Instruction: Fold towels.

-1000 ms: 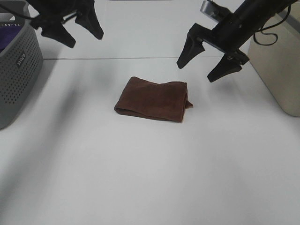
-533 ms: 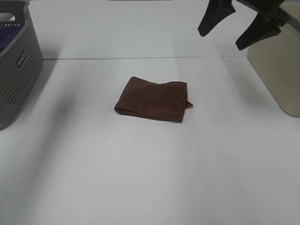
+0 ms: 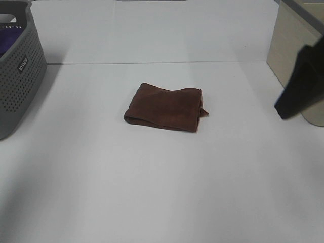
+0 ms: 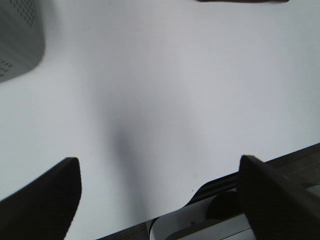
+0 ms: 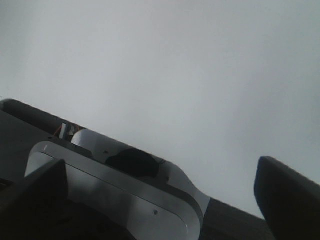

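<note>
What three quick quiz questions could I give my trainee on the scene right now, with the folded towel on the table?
1. True or false: the dark reddish-brown cloth towel lies folded on the white table, with neither gripper touching it.
2. What shows inside the grey perforated plastic basket? A) purple cloth B) a second brown towel C) nothing visible
3. Fill in: both the left gripper and the right gripper have their jaws ____.

Key: 1 true; 2 A, purple cloth shows over the rim; 3 open.
</note>
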Robot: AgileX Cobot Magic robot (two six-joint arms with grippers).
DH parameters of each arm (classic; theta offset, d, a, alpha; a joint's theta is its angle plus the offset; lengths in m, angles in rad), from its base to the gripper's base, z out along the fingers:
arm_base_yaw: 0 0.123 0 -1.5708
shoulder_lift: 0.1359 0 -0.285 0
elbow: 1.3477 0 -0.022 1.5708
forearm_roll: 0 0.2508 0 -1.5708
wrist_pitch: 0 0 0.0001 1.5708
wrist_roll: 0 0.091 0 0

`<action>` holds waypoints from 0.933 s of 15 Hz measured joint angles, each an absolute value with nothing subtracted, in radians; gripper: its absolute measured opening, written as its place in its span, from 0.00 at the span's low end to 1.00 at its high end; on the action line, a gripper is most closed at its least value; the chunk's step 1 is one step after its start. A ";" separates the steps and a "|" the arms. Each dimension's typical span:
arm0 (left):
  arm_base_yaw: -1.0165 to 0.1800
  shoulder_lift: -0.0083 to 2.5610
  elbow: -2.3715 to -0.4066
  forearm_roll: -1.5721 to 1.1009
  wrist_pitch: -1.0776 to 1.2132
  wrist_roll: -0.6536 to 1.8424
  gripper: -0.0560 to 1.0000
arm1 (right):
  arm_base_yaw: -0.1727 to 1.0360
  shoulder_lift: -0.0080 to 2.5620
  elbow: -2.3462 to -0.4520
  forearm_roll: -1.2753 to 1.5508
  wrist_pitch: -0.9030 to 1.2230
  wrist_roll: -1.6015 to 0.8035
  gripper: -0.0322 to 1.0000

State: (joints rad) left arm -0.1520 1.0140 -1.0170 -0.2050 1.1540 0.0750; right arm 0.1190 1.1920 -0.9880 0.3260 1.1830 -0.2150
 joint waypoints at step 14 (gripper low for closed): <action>-0.152 0.457 -0.511 -0.210 1.061 0.246 0.81 | 0.119 0.394 -0.523 0.210 1.080 -0.236 0.95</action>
